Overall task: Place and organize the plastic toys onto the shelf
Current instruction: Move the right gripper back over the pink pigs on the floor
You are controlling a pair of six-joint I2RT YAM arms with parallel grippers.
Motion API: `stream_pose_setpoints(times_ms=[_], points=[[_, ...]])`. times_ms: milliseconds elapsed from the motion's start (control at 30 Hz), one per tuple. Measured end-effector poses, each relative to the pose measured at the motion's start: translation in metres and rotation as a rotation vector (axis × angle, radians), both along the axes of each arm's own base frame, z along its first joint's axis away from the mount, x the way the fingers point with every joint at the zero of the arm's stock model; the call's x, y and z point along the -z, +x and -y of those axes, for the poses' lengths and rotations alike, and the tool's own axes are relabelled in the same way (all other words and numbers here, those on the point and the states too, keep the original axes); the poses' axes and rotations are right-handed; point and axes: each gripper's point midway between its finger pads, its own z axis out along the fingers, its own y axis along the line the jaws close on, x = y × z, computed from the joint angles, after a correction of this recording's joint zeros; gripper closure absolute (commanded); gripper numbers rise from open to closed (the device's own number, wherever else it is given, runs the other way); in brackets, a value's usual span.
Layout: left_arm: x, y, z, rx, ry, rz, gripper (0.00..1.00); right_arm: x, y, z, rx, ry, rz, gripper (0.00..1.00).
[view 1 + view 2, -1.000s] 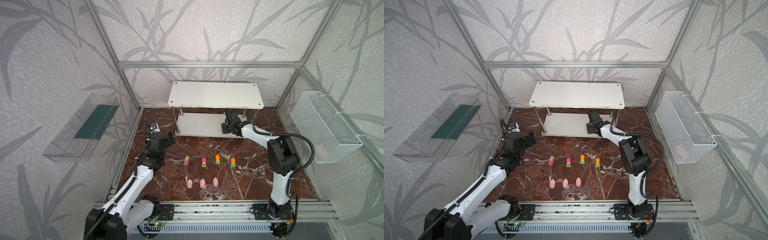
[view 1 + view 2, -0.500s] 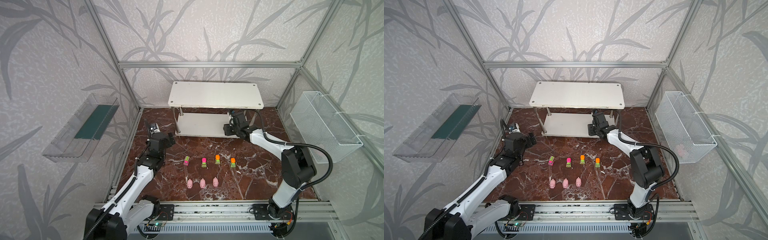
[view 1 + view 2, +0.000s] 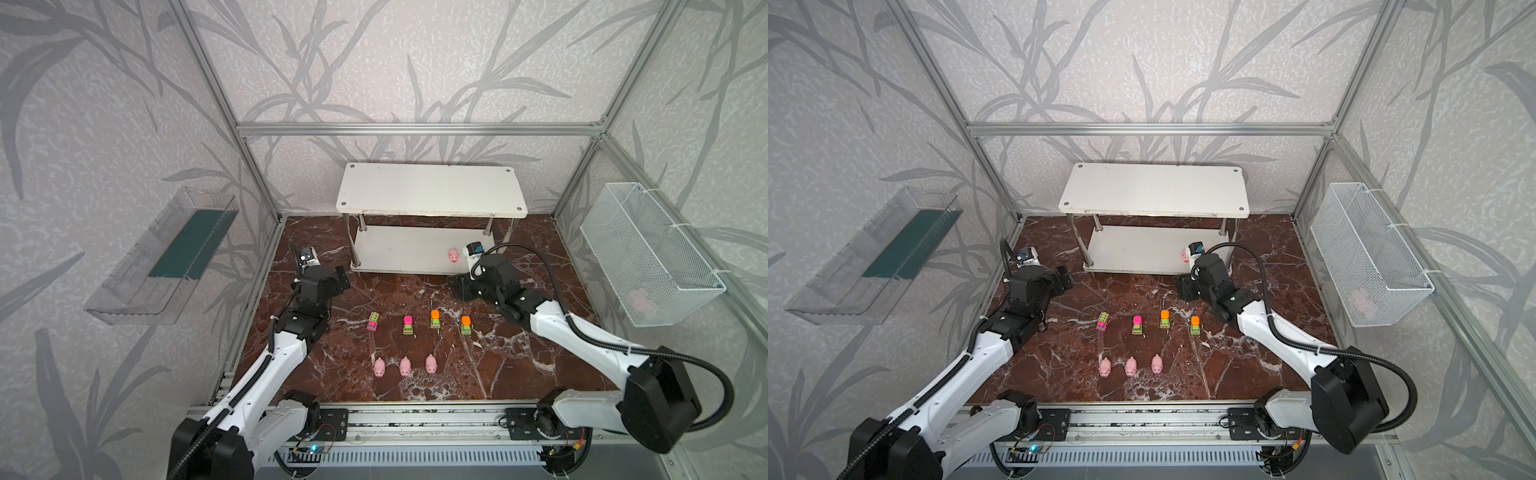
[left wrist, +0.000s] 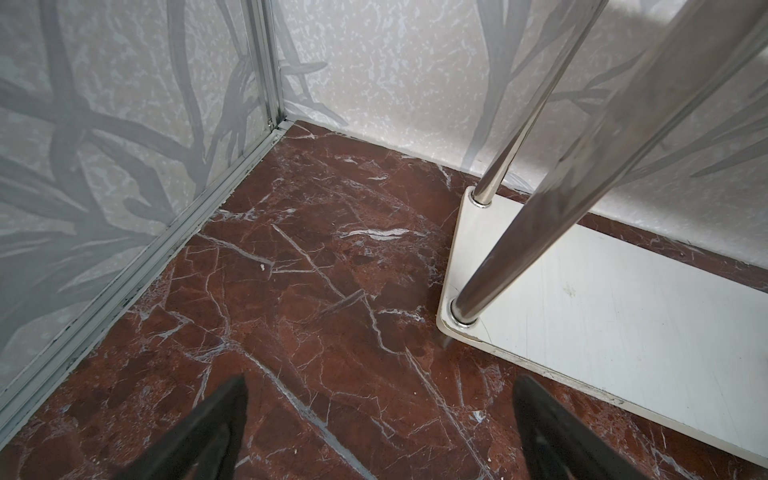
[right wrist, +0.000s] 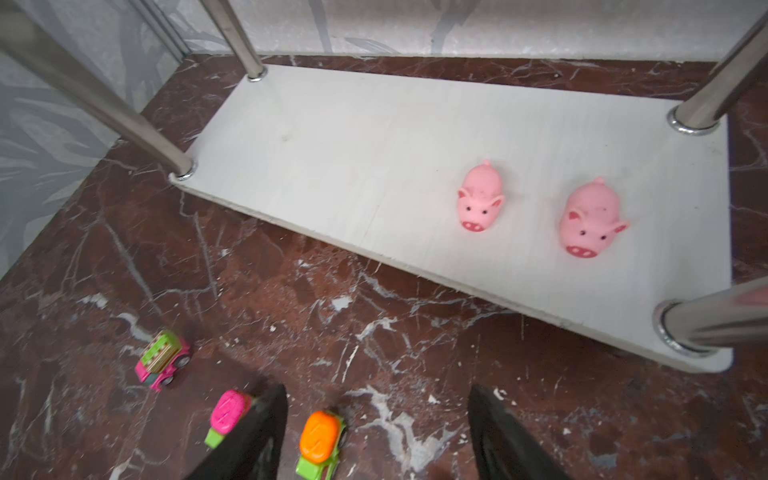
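The white two-tier shelf stands at the back. Two pink pigs rest on its lower board near the right end; only one pig shows in both top views. On the marble floor stand a row of several neon cars and, nearer the front, three pigs. My right gripper hovers open and empty just in front of the shelf's right end, above an orange-topped car. My left gripper is open and empty by the shelf's left front post.
A clear plastic tray hangs on the left wall. A white wire basket on the right wall holds something pink. Aluminium frame posts stand at the corners, and the arms' base rail runs along the front.
My right gripper has drawn back from over the lower board towards the front and opened wider, leaving a pig on the shelf. The left arm has not moved.
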Motion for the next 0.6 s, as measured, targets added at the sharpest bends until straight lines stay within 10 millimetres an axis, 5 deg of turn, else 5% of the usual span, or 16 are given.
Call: stream_pose_setpoints(times_ms=[267,600], points=[[-0.002,0.000,-0.001,-0.007,0.002,0.005,0.03,0.010,-0.095,-0.029,-0.130,0.016,-0.018,0.30],[-0.002,-0.001,-0.001,-0.005,-0.001,0.006,0.03,0.083,-0.170,-0.044,-0.185,-0.075,-0.213,0.30]])
